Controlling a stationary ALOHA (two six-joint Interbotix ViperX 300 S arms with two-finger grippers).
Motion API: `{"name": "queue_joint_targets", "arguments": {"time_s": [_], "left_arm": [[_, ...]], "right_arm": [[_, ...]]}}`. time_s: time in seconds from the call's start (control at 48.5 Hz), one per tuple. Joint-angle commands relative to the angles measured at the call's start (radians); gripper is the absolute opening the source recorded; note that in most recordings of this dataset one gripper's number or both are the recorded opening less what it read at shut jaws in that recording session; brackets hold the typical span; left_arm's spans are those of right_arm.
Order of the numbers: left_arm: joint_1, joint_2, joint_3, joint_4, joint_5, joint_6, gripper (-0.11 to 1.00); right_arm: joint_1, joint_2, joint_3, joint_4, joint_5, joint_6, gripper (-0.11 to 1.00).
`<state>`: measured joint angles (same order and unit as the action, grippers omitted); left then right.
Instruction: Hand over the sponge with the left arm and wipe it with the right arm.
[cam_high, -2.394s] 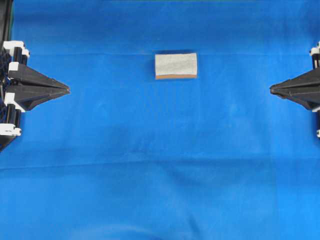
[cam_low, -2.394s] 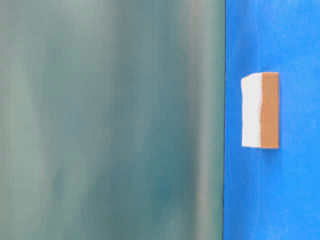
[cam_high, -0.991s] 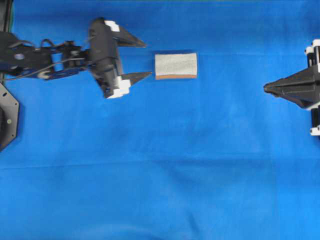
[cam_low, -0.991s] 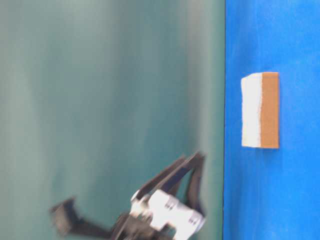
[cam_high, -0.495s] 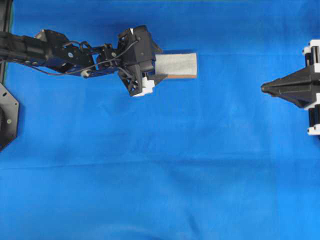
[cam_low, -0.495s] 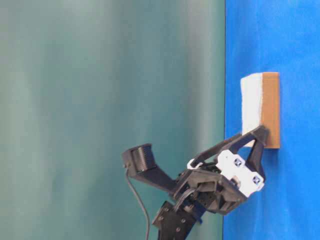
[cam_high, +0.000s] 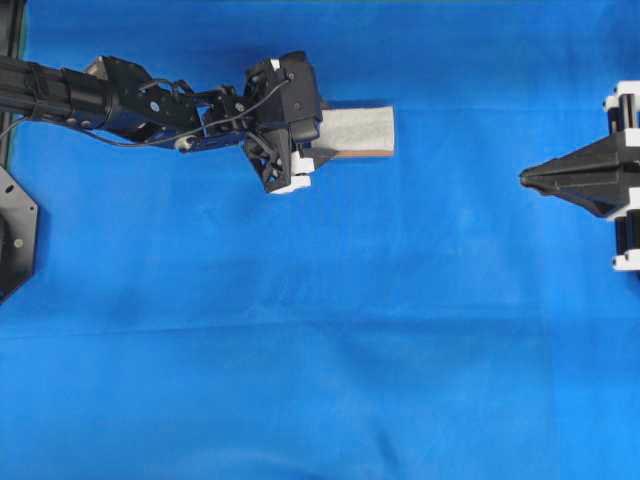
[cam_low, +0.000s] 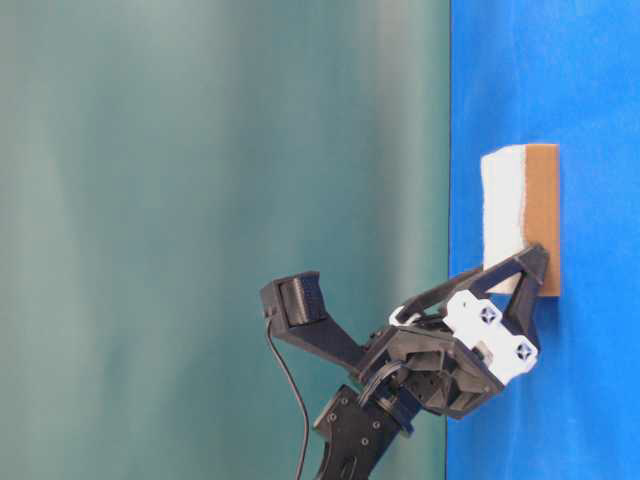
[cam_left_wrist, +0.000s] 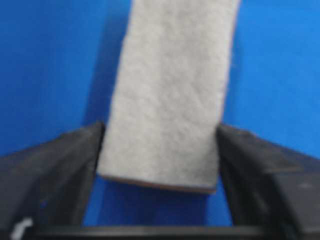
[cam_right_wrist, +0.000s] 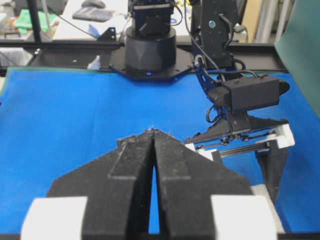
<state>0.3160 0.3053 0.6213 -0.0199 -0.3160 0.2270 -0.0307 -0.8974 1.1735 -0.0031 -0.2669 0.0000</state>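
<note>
One sponge (cam_high: 355, 131), grey-white face up over an orange-brown layer, lay flat on the blue-covered worktop (cam_high: 320, 350) near its far edge, about midway along it.

Left pincer (cam_high: 322, 131): lowered over the sponge's near-left end, one finger on each long side. In the wrist view the fingers (cam_left_wrist: 65, 165) stood just beside the sponge's edges, at or almost at contact; whether they had yet pressed in could not be told. The opening was medium, roughly the sponge's width. Straddling the short end presumably left most of the sponge free for the other arm to take at the handover.

Right pincer (cam_high: 524, 177): fingers pressed together, holding nothing, parked at the worktop's right edge, well apart from the sponge and pointing toward it. Its position suggested waiting until the sponge was presented.

Status, by judgement: grasp in progress; lift, handover and wiping not yet done. The sponge rested fully on the cloth.
</note>
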Motion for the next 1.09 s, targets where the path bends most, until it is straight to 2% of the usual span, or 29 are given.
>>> {"name": "queue_joint_targets", "arguments": {"time_s": [0.0, 0.124, 0.206, 0.537, 0.64, 0.784, 0.97, 1.073], "left_arm": [[0.006, -0.011, -0.018, -0.003, 0.021, 0.000, 0.59], [0.005, -0.017, -0.029, -0.002, 0.054, -0.002, 0.31], [0.002, -0.032, -0.034, -0.002, 0.086, 0.000, 0.23], [-0.041, -0.258, -0.035, -0.002, 0.250, -0.008, 0.23], [-0.066, -0.334, -0.032, -0.002, 0.298, -0.034, 0.23], [-0.129, -0.423, -0.023, -0.003, 0.348, -0.049, 0.23], [-0.227, -0.474, -0.020, -0.008, 0.357, -0.081, 0.23], [-0.247, -0.482, -0.020, -0.009, 0.357, -0.094, 0.23]], "right_arm": [[-0.002, 0.005, -0.014, 0.002, -0.003, 0.002, 0.00], [-0.002, 0.005, -0.015, 0.002, -0.003, 0.002, 0.00], [-0.002, 0.005, -0.014, 0.002, -0.003, 0.002, 0.00], [-0.002, 0.005, -0.017, 0.002, 0.006, 0.002, 0.00], [-0.005, 0.005, -0.017, 0.002, 0.018, 0.002, 0.00], [-0.015, 0.005, -0.017, 0.002, 0.031, 0.002, 0.00], [-0.029, 0.005, -0.018, 0.002, 0.049, 0.002, 0.00], [-0.031, 0.005, -0.020, 0.002, 0.049, 0.003, 0.00]]}}
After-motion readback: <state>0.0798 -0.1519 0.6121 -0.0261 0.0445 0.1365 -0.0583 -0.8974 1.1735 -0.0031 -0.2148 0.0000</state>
